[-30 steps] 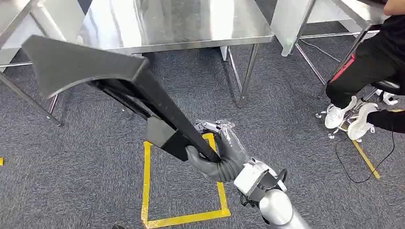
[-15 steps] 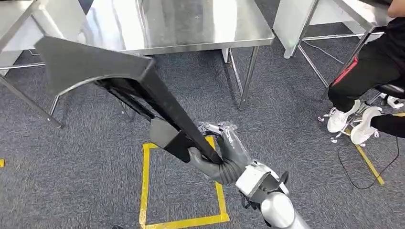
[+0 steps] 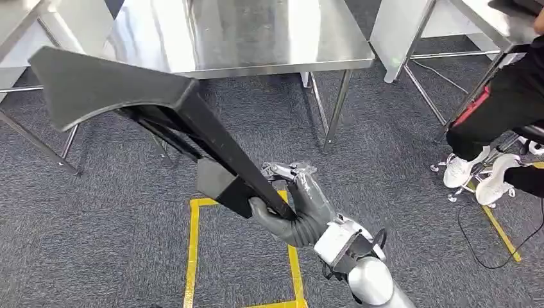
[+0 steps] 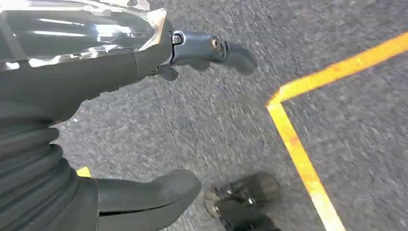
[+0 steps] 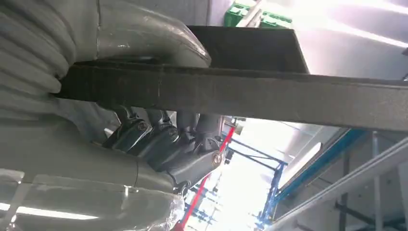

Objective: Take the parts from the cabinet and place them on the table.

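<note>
My right hand (image 3: pixel 298 206) grips a long black part (image 3: pixel 199 125) near its lower end, where a boxy block sticks out. The part slants up and to the left, and its wide flat curved end (image 3: pixel 96 83) hangs in front of the steel table's (image 3: pixel 269 35) near edge. In the right wrist view the part's bar (image 5: pixel 269 98) runs across the picture with the right hand's (image 5: pixel 139 139) fingers wrapped around it. My left hand (image 4: pixel 72 101) hangs over the grey carpet, thumb and fingers apart, holding nothing.
A yellow tape square (image 3: pixel 192 256) marks the carpet under the held part. The table's legs (image 3: pixel 337 109) stand just ahead. A second steel table (image 3: pixel 487 19) is at the far right, where a seated person (image 3: pixel 497 106) in black has white shoes on a chair base.
The whole scene has slid down and nearer, so the camera has moved toward the table. The right hand keeps its grip on the part, whose wide end swayed right and back.
</note>
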Controlling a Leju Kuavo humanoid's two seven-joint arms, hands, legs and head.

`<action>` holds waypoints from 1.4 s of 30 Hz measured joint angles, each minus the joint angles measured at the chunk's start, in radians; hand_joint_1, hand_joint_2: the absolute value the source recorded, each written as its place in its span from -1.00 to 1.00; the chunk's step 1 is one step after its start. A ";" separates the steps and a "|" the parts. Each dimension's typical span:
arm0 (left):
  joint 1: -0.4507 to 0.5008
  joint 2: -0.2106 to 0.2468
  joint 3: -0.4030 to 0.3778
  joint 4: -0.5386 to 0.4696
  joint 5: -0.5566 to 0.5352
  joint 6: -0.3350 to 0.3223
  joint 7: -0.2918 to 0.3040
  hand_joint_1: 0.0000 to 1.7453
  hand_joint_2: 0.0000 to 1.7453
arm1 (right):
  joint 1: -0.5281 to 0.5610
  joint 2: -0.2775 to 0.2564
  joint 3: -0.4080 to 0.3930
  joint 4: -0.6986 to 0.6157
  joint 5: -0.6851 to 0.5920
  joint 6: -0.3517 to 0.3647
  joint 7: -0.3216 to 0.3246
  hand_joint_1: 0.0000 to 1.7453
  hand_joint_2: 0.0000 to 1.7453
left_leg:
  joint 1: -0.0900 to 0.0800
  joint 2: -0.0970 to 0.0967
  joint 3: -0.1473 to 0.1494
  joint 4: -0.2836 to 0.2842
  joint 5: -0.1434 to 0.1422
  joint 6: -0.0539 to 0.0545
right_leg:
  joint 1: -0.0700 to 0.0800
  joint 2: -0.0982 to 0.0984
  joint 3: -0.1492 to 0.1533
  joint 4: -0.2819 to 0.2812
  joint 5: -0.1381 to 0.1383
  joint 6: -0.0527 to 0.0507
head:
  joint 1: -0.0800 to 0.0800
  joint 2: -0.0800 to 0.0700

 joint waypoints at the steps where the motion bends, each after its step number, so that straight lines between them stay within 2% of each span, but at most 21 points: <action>1: 0.001 -0.001 0.000 0.000 -0.003 -0.001 0.002 -1.00 1.00 | 0.000 -0.001 -0.001 0.000 0.002 0.000 0.000 1.00 1.00 | 0.008 -0.001 0.021 -0.013 0.004 -0.002 | -0.002 0.001 -0.009 0.016 -0.011 -0.001 | -0.001 0.000; 3: -0.005 -0.001 0.000 0.001 -0.007 -0.001 0.003 -1.00 1.00 | -0.004 -0.004 -0.001 0.000 0.004 0.000 -0.002 1.00 1.00 | 0.008 -0.005 0.043 -0.017 -0.008 0.005 | -0.003 0.005 -0.073 0.137 -0.024 -0.001 | 0.003 0.000; 5: -0.006 -0.003 0.000 0.001 -0.008 -0.005 0.005 -1.00 1.00 | 0.003 -0.008 -0.002 0.000 0.005 0.000 -0.001 1.00 1.00 | 0.008 -0.012 0.050 -0.017 -0.022 0.006 | -0.003 0.005 -0.177 0.265 -0.082 -0.012 | 0.004 0.000; 7: -0.004 -0.007 0.000 0.004 -0.009 -0.006 0.007 -1.00 1.00 | 0.007 -0.012 -0.002 0.000 0.007 0.000 0.000 1.00 1.00 | 0.009 -0.017 0.068 -0.016 -0.039 0.002 | -0.005 0.005 -0.226 0.275 -0.097 0.001 | 0.006 0.000; 9: -0.004 -0.010 0.000 0.006 -0.009 -0.005 0.010 -1.00 1.00 | 0.007 -0.014 -0.002 0.000 0.007 0.000 -0.001 1.00 1.00 | 0.011 -0.023 0.099 -0.016 -0.062 -0.004 | -0.010 0.005 -0.199 0.146 -0.029 0.034 | 0.006 0.000; 11: -0.004 -0.010 0.000 0.010 -0.008 -0.005 0.011 -1.00 1.00 | 0.011 -0.017 -0.001 0.002 0.008 0.000 -0.001 1.00 1.00 | 0.009 -0.026 0.113 -0.015 -0.088 -0.018 | -0.016 0.002 -0.168 0.023 0.116 0.060 | 0.008 0.000; 12: -0.005 -0.010 0.000 0.013 -0.008 -0.005 0.014 -1.00 1.00 | 0.009 -0.019 0.000 0.003 0.008 0.000 -0.001 1.00 1.00 | 0.005 -0.028 0.122 -0.010 -0.095 -0.023 | -0.009 0.000 -0.176 0.012 0.085 0.020 | 0.007 0.000; 14: -0.006 -0.010 0.000 0.014 -0.007 -0.003 0.016 -1.00 1.00 | 0.014 -0.020 -0.002 0.002 0.009 -0.001 -0.001 1.00 1.00 | 0.004 -0.025 0.119 -0.005 -0.101 -0.032 | -0.008 0.007 -0.170 0.016 0.098 -0.008 | 0.005 0.000; 16: -0.008 -0.007 0.000 0.016 -0.006 -0.002 0.016 -1.00 1.00 | 0.012 -0.018 -0.002 0.000 0.009 -0.002 -0.002 1.00 1.00 | 0.007 -0.021 0.103 0.030 -0.091 -0.036 | -0.020 0.009 -0.151 0.010 0.091 -0.018 | 0.004 0.000; 18: -0.011 -0.010 -0.001 0.016 -0.006 -0.001 0.016 -1.00 1.00 | 0.011 -0.018 -0.002 0.000 0.008 -0.002 -0.002 1.00 1.00 | 0.009 -0.005 0.010 0.174 -0.076 -0.050 | -0.019 0.006 -0.132 0.004 0.078 -0.036 | 0.001 0.000; 21: -0.009 -0.011 -0.001 0.018 -0.006 -0.001 0.016 -1.00 1.00 | 0.013 -0.018 -0.001 0.000 0.008 -0.002 -0.002 1.00 1.00 | 0.015 0.002 -0.116 0.316 -0.182 -0.063 | -0.019 0.007 -0.102 0.004 0.052 -0.039 | 0.001 0.000; 23: -0.009 -0.010 -0.001 0.018 -0.006 -0.001 0.016 -1.00 1.00 | 0.013 -0.018 -0.002 0.000 0.008 -0.002 -0.002 1.00 1.00 | 0.015 0.002 -0.134 0.274 -0.177 -0.059 | -0.018 0.009 -0.073 0.003 0.031 -0.038 | 0.001 0.000; 26: -0.009 -0.009 -0.001 0.019 -0.006 0.000 0.016 -1.00 1.00 | 0.012 -0.015 -0.002 0.000 0.008 -0.002 -0.002 1.00 1.00 | 0.006 0.004 -0.069 0.055 0.013 -0.023 | -0.018 0.009 -0.044 -0.002 -0.001 -0.035 | 0.002 0.000; 31: -0.010 -0.009 -0.001 0.023 -0.008 0.002 0.016 -1.00 1.00 | 0.005 -0.015 -0.001 0.000 0.007 -0.005 -0.004 1.00 1.00 | -0.003 -0.005 -0.019 0.001 0.027 -0.002 | 0.000 0.014 0.005 0.000 -0.013 0.003 | 0.000 0.000; 33: -0.009 -0.008 -0.001 0.024 -0.008 0.003 0.016 -1.00 1.00 | 0.003 -0.016 -0.001 0.000 0.007 -0.008 -0.005 1.00 1.00 | 0.001 -0.004 0.006 -0.005 0.020 0.006 | -0.004 0.011 -0.047 0.102 -0.016 0.005 | 0.003 -0.001; 35: -0.010 -0.009 -0.001 0.024 -0.008 0.003 0.016 -1.00 1.00 | 0.005 -0.016 -0.001 0.001 0.007 -0.009 -0.006 1.00 1.00 | 0.000 -0.006 0.015 -0.005 0.006 0.014 | -0.004 0.011 -0.164 0.256 -0.054 -0.002 | 0.005 0.000; 37: -0.009 -0.010 0.000 0.026 -0.008 0.003 0.016 -1.00 1.00 | 0.008 -0.019 -0.001 0.003 0.007 -0.010 -0.006 1.00 1.00 | 0.000 -0.012 0.034 -0.005 -0.014 0.014 | -0.003 0.011 -0.224 0.288 -0.129 -0.010 | 0.006 0.000; 38: -0.008 -0.011 0.000 0.026 -0.008 0.003 0.016 -1.00 1.00 | 0.008 -0.020 -0.001 0.003 0.007 -0.010 -0.006 1.00 1.00 | 0.000 -0.015 0.048 -0.005 -0.024 0.013 | -0.004 0.010 -0.227 0.256 -0.131 -0.004 | 0.006 0.000; 39: -0.008 -0.011 0.000 0.027 -0.008 0.003 0.016 -1.00 1.00 | 0.008 -0.021 -0.001 0.003 0.007 -0.010 -0.006 1.00 1.00 | 0.000 -0.017 0.063 -0.005 -0.035 0.011 | -0.004 0.010 -0.216 0.193 -0.106 0.008 | 0.007 0.000; 41: -0.008 -0.011 0.000 0.028 -0.008 0.003 0.016 -1.00 1.00 | 0.008 -0.022 -0.001 0.003 0.007 -0.010 -0.006 1.00 1.00 | 0.000 -0.021 0.089 -0.005 -0.058 0.004 | -0.004 0.010 -0.180 0.031 0.029 0.043 | 0.008 0.000; 42: -0.010 -0.011 0.000 0.030 -0.008 0.003 0.016 -1.00 1.00 | 0.009 -0.023 -0.001 0.004 0.006 -0.010 -0.006 1.00 1.00 | -0.005 -0.022 0.101 0.000 -0.072 -0.001 | -0.004 0.009 -0.172 0.010 0.080 0.040 | 0.006 0.000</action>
